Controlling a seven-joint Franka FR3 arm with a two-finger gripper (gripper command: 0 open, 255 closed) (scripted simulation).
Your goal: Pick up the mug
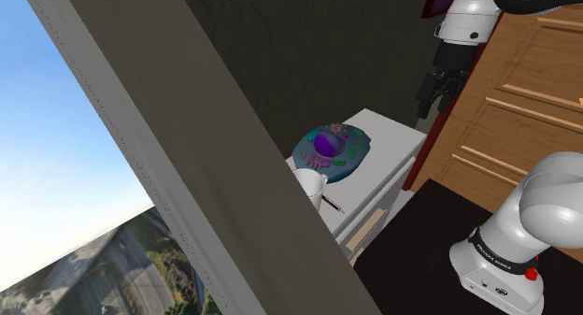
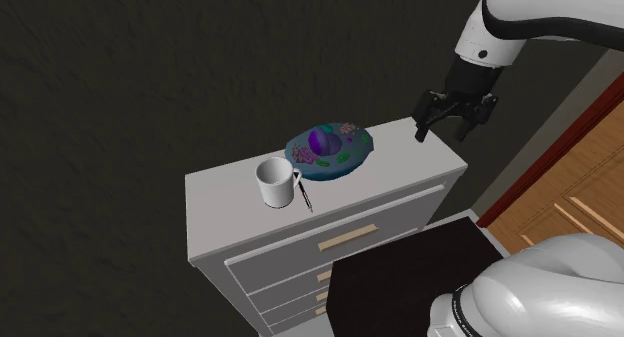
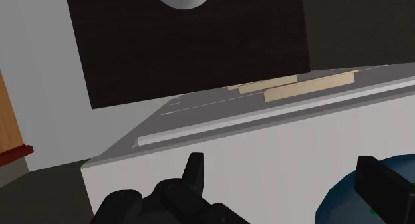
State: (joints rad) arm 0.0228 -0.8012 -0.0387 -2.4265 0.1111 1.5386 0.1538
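End effector (image 2: pixel 443 131) wide apart, empty — near corner of dresser (image 2: pixel 400 168), well apart from white mug (image 2: pixel 275 183)

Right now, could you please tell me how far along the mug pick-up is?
Nothing is done yet: the white mug stands upright on the grey dresser, untouched. In hand: the gripper hangs open above the dresser's other end, beyond the blue dish. Left: cross over the dish to the mug, descend, close on it and lift.
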